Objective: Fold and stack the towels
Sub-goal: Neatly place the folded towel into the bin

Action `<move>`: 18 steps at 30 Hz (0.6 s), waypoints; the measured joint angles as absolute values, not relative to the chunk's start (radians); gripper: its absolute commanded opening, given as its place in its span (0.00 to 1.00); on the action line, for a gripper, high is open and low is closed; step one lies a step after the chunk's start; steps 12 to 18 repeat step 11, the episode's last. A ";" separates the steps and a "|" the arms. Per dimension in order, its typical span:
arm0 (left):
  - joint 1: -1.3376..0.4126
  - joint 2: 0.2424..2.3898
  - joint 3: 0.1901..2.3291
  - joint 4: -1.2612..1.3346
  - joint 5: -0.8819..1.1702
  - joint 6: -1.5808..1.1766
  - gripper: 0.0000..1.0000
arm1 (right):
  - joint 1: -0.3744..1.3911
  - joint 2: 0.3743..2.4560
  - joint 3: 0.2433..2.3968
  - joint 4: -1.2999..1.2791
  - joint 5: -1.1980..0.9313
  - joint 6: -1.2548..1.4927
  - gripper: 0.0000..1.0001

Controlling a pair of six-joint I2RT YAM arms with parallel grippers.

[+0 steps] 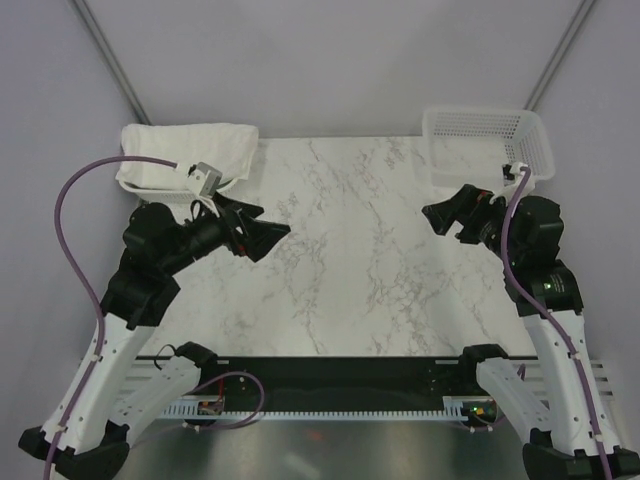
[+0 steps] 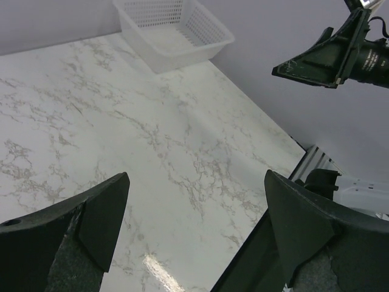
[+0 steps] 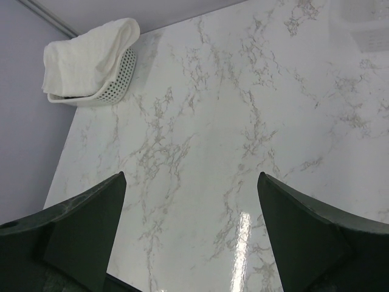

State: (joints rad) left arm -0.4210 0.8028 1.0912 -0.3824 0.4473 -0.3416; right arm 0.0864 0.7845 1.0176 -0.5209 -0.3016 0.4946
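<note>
The left gripper [image 2: 196,182] and the right gripper [image 3: 191,179] are poised over the near table [image 1: 350,250], jaws spread wide, nothing gripped. Open marble is available between them for folding. At the far left corner the white towel [image 3: 85,58] is heaped over a mesh basket [image 3: 118,82]. It is judged soft, light and limp, and is best pinched at an overhanging edge. A second basket [image 1: 480,112] bounds the far right corner.

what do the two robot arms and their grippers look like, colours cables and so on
The left arm and right arm have white lower links and black upper joints. The left gripper and right gripper carry broad, wedge-shaped matte black fingers. A purple cable loops along each arm, and a small grey camera box sits on the left wrist.
</note>
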 measured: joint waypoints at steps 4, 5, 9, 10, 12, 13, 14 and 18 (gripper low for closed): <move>-0.421 0.737 1.069 -0.366 0.447 -0.351 1.00 | 0.088 0.765 1.016 -0.527 -0.303 0.479 0.98; -0.421 0.729 1.065 -0.363 0.446 -0.351 1.00 | 0.088 0.764 1.016 -0.528 -0.305 0.477 0.98; -0.421 0.707 1.044 -0.363 0.442 -0.352 1.00 | 0.088 0.763 1.016 -0.532 -0.313 0.466 0.98; -0.421 0.706 1.040 -0.364 0.442 -0.352 1.00 | 0.088 0.763 1.016 -0.532 -0.314 0.464 0.98; -0.421 0.706 1.039 -0.365 0.440 -0.353 1.00 | 0.088 0.763 1.016 -0.532 -0.316 0.462 0.98; -0.421 0.706 1.039 -0.365 0.440 -0.353 1.00 | 0.088 0.763 1.016 -0.532 -0.316 0.462 0.98; -0.421 0.706 1.039 -0.365 0.440 -0.353 1.00 | 0.088 0.763 1.016 -0.532 -0.316 0.462 0.98; -0.421 0.706 1.039 -0.365 0.440 -0.353 1.00 | 0.088 0.763 1.016 -0.532 -0.316 0.462 0.98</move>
